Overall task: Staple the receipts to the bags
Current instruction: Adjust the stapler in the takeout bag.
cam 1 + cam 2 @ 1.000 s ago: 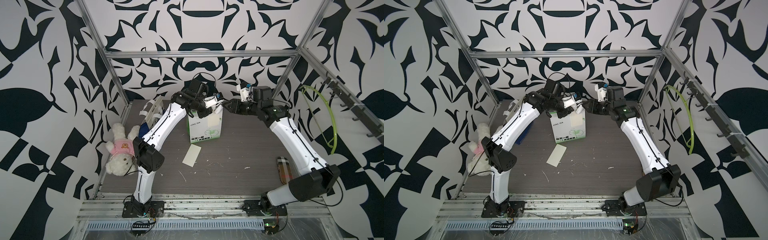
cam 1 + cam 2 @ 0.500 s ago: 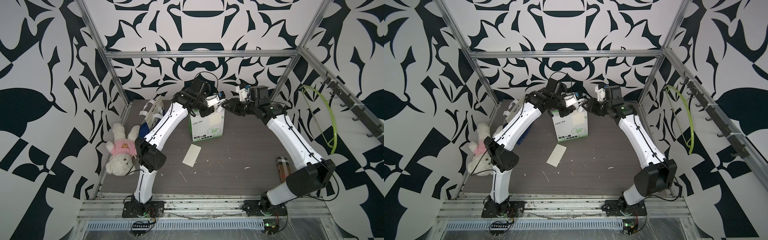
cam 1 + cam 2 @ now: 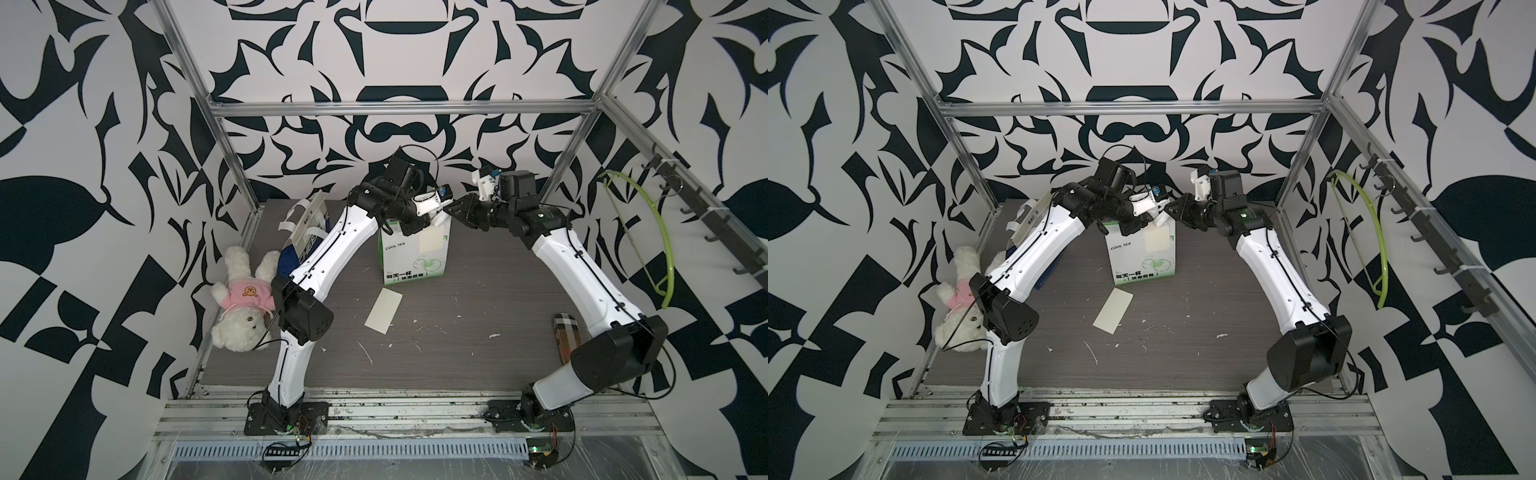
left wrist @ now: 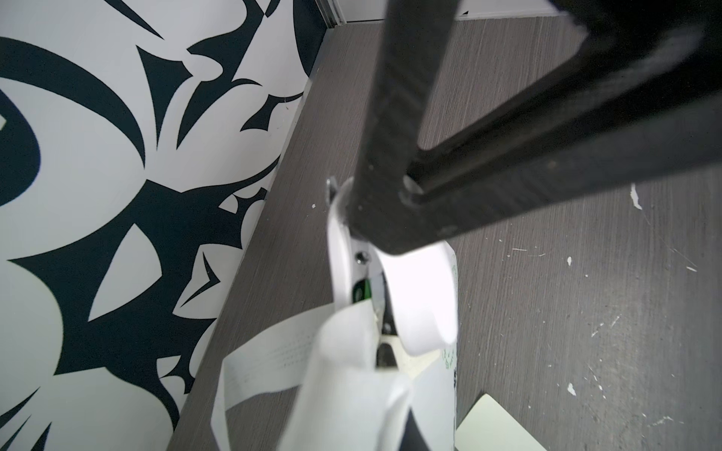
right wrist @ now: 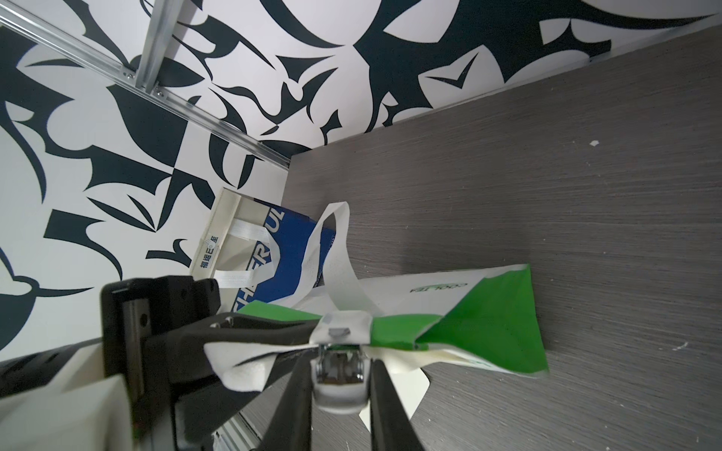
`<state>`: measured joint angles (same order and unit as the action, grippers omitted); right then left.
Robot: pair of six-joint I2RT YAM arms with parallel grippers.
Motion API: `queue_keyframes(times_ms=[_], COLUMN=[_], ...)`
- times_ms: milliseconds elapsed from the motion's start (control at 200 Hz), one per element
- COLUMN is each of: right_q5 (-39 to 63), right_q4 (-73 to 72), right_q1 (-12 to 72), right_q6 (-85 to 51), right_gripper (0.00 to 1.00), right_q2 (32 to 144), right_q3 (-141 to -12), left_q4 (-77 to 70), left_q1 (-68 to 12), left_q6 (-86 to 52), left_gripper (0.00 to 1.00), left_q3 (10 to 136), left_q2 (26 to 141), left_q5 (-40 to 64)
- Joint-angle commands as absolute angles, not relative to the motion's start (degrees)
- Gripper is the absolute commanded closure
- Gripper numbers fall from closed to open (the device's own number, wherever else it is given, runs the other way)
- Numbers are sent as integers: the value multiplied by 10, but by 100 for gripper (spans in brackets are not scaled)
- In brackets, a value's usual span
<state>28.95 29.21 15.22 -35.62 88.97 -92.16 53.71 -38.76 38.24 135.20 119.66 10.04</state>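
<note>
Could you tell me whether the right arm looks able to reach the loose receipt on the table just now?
Probably not at once: nothing blocks the way to the loose receipt, but the right tool is clamped on the stapler at the top edge of the tea bag.

Left claw (image 4: 390,213) closed above bag handle (image 4: 273,363); receipt (image 4: 500,427) flat on table (image 4: 586,273).

- Navy blue and white paper bag (image 3: 300,251), far left: mostly hidden behind the left arm (image 3: 332,245) in both top views.
- Left tool (image 3: 433,214): in the top views its tips are hidden under its wrist, and what they pinch cannot be told.
- Small white plastic stapler (image 4: 424,296): blurred in the left wrist view.
- Flat cream paper slip (image 4: 496,429): cut off by that view's edge.
- Checked oblong object (image 3: 564,332), near right: partly under the right arm (image 3: 615,357).
</note>
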Motion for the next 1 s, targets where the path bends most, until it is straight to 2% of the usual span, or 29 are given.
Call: queue_keyframes(times_ms=[0,150,580,695,785,995], right_q5=[287,273,199,212,223,280], right_q4=[278,289,353,364,368,393], right_q1=[156,168,221,225,223,167], right_q6=[-358,-352,-299,-289,-273,-219], right_gripper=[86,93,95,86,71,44], right_q2=[878,878,897,905,900,869], right_q3=[-915,-912,-934,-947,-954,-965], left_q4=[524,523,491,479,480,495], left_q1=[-391,-392,-393,-393,-392,-372], left_q6=[370,361,342,340,345,354], left_gripper=[100,100,100,100,100,100], left_q3=[1374,1384,1385,1375,1371,1351], left_q2=[1206,1212,1207,1204,1202,1194], left_q5=[110,108,141,152,147,149])
